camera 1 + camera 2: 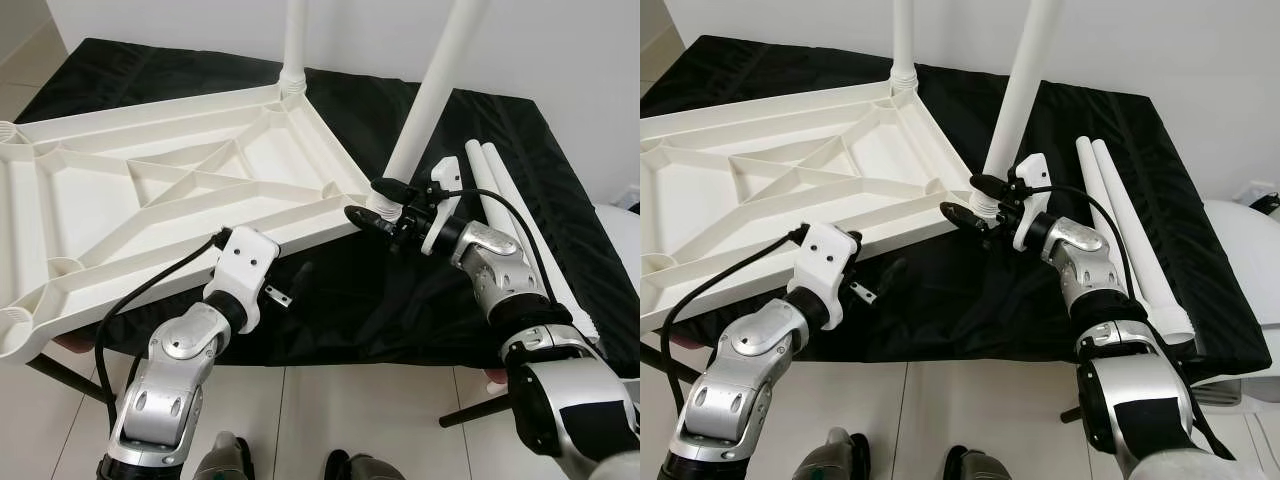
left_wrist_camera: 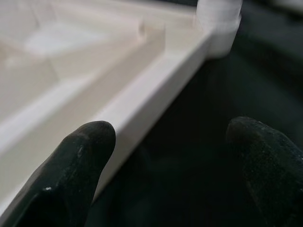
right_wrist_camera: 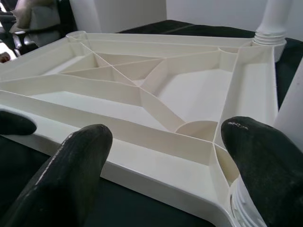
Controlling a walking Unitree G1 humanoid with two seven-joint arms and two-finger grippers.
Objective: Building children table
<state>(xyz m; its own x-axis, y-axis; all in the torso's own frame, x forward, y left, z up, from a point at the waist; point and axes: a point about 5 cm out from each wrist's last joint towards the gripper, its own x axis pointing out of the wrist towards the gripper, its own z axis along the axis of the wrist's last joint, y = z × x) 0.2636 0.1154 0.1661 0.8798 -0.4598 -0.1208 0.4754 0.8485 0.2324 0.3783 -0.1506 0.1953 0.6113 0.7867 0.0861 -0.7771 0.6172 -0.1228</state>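
My right claw (image 1: 372, 204) is spread beside the base of the white leg (image 1: 432, 92) at the upturned tabletop (image 1: 150, 195) corner; my left claw (image 2: 165, 156), also spread, sits at its near edge.

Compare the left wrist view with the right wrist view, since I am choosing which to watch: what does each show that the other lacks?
Left wrist view: the black cloth close under the open left pincer, and the tabletop edge, blurred.
Right wrist view: the ribbed underside, an empty corner socket, and the open right pincer beside a leg.
Both: the upturned tabletop and a fitted leg.
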